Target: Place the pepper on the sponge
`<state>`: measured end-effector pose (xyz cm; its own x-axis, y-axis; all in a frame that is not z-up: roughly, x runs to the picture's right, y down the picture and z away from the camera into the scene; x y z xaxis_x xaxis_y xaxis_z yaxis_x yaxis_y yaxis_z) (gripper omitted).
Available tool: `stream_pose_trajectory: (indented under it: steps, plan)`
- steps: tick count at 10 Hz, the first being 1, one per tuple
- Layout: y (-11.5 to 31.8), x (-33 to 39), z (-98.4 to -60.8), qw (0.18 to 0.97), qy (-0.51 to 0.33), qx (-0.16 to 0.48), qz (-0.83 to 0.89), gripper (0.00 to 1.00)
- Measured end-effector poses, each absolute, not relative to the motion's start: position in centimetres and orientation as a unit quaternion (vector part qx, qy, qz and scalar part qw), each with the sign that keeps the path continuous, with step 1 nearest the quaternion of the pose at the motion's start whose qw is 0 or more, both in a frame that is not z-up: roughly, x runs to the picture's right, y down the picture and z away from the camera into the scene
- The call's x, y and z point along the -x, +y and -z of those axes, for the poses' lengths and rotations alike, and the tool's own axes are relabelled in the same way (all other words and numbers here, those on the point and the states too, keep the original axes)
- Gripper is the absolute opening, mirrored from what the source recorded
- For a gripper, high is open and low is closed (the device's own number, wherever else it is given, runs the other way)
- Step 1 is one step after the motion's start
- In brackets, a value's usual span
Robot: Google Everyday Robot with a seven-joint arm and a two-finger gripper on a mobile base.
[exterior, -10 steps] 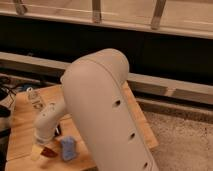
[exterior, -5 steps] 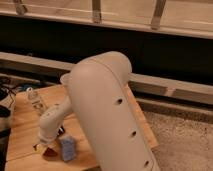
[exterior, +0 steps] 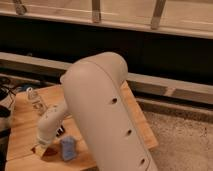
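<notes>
1. The pepper is showing as a small dark red patch near the front edge of the wooden table, right under the gripper. It is sitting just left of the sponge, not on it. The view is not settling whether it is resting on the wood or hanging slightly lifted.
2. The pepper is looking glossy and tapered, so it is probably going to handle as light, fairly firm and a little slippery. A hold across its thicker middle is looking safer than one at the thin tip.
3. The gripper is pointing down at the end of the pale forearm, over or against the pepper. It is closed, but whether it is clamped on the pepper cannot be told.
4. The sponge is lying flat just right of the gripper with nothing red showing on top. It is likely going to give softly under a load.
5. Farther back, a small black object and a clear bottle are standing on the table.
</notes>
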<state>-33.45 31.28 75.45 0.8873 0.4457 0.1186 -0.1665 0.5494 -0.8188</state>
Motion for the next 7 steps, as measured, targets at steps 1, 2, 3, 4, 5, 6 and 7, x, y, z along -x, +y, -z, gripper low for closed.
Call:
stream_pose_trajectory:
  steps: [1,2,3,4,5,6,7]
  plan:
    - [31.2,33.4,-75.4,0.866,-0.159,0.440,-0.177,0.00]
    - [31.2,33.4,-75.5,0.866,-0.159,0.440,-0.176,0.00]
    - [31.2,33.4,-75.5,0.866,-0.159,0.439,-0.176,0.00]
    - [31.1,33.4,-75.4,0.867,-0.159,0.438,-0.174,0.00]
    - [30.4,33.3,-75.3,0.872,-0.160,0.429,-0.170,0.00]
    - [29.0,33.4,-74.6,0.878,-0.168,0.416,-0.170,0.00]
    - [27.3,33.4,-73.7,0.883,-0.173,0.402,-0.172,0.00]
